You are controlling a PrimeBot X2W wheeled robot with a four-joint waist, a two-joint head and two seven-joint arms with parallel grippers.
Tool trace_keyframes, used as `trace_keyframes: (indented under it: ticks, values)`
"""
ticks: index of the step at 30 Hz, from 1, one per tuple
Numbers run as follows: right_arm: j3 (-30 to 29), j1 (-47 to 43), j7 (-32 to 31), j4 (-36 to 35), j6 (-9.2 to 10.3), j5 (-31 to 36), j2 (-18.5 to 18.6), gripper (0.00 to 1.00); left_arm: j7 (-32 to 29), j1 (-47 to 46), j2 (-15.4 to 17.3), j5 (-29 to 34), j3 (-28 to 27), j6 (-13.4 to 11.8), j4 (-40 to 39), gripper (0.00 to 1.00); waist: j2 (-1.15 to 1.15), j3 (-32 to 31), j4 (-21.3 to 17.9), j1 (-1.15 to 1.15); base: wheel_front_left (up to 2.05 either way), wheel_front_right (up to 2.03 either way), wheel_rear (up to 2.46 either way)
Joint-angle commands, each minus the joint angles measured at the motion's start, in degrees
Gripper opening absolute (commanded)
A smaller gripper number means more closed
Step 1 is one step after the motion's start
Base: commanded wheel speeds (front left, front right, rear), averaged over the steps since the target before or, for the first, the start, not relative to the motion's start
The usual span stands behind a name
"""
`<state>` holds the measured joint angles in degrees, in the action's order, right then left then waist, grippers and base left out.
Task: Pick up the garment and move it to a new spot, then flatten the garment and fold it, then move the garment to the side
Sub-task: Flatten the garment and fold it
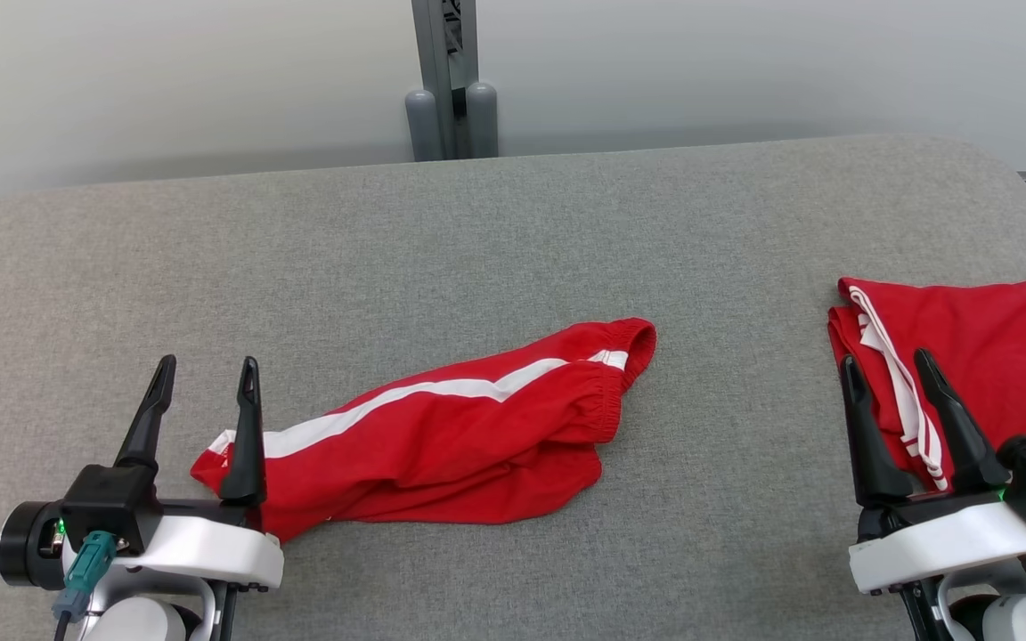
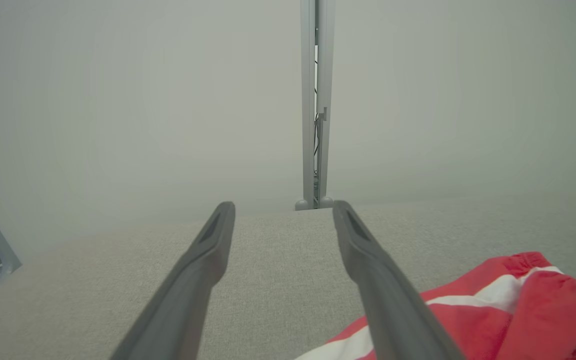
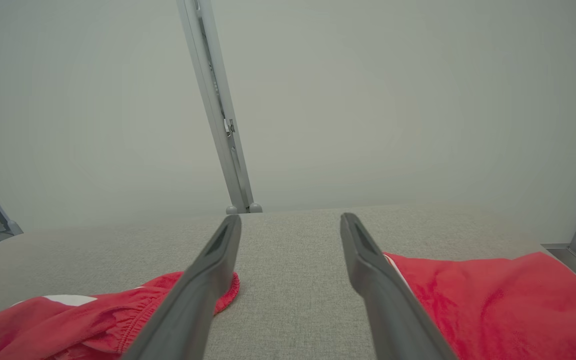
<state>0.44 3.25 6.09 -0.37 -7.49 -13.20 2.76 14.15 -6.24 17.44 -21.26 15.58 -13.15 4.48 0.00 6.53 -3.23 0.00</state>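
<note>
red shorts (image 1: 442,436) with a white side stripe (image 1: 406,393) lie crumpled on the grey table (image 1: 477,240), one end just beside the left gripper (image 1: 207,362), its jaws apart and empty; the right gripper (image 1: 884,357), likewise spread, sits by a second red garment (image 1: 1003,347) at far right.

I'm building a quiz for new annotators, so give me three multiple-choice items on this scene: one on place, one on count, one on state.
1. Where does the folded red garment lie?
A) on the table's right side
B) at its far left
C) on the floor

2. How many red garments lie on the grey table?
A) one
B) two
C) four

3. What state is the left gripper in?
A) shut on cloth
B) open, holding nothing
C) shut, empty

Key:
1 A, it lies by the right gripper.
2 B, the crumpled shorts plus the folded piece.
3 B, its jaws stand apart with bare table between them.
</note>
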Motion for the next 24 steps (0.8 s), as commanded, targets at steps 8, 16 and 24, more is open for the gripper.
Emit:
trace_keyframes:
  ticks: [8, 16, 24]
  values:
    - [2.3, 1.2, -2.0, 2.3, -0.02, -1.6, 0.3, 1.0, -0.3, -1.6, 0.0, -0.4, 0.6, 0.6, 0.6, 1.0, 0.0, 0.3, 1.5, 0.0, 0.0, 0.0, 0.0]
    - [13.0, 5.1, -4.7, 12.7, -0.02, -7.6, 1.3, 1.0, -0.2, -3.4, -1.4, 0.3, 3.1, 1.4, 1.4, 1.0, 0.0, 1.6, 5.4, 0.0, 0.0, 0.0, 0.0]
    - [20.3, 12.7, -1.8, 25.2, -0.02, -13.7, 1.2, 1.0, 0.2, -5.7, -3.2, 0.6, 6.1, 3.6, 4.3, 1.0, 0.0, 2.4, 7.7, 0.0, 0.0, 0.0, 0.0]
